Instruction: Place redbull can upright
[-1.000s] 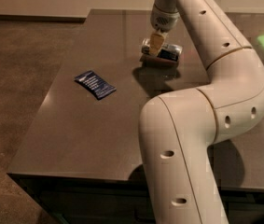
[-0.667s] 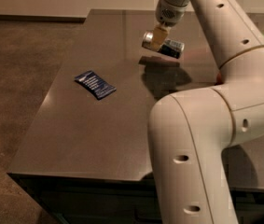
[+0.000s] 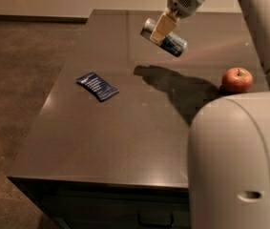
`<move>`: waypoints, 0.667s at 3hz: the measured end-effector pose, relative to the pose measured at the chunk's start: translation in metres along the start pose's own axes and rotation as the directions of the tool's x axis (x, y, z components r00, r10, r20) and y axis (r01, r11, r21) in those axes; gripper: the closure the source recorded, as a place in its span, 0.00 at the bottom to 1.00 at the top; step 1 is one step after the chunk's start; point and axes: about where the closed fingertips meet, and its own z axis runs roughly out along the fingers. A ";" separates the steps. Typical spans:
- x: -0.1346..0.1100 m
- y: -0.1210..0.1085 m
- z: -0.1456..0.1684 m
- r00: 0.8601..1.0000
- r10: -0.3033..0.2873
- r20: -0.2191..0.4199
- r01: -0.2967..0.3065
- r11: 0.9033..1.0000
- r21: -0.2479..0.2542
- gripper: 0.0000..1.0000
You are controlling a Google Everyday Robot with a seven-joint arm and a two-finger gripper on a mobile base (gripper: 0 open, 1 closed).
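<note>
The redbull can [image 3: 172, 42] is a slim silver-and-blue can with a silver top. It hangs in the air above the dark table [image 3: 125, 137], lying nearly on its side with the silver end up to the left. My gripper [image 3: 162, 28] is shut on the redbull can across its middle, reaching down from the top of the view. The can's shadow falls on the table below it, towards the back middle.
A flat dark-blue snack wrapper [image 3: 97, 86] lies on the table's left part. A red apple [image 3: 236, 79] stands at the right, next to my arm's large white body [image 3: 239, 161]. The table's left edge drops to a brown floor, the front edge to a dark drawer front.
My gripper has lifted the redbull can off the table and holds it higher in the air. The apple has come into view at the right.
</note>
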 end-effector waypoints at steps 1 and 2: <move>-0.012 0.025 -0.020 0.990 0.004 0.141 -0.003 1.000 -0.004 1.00; -0.022 0.053 -0.037 0.958 0.001 0.286 -0.007 1.000 0.017 1.00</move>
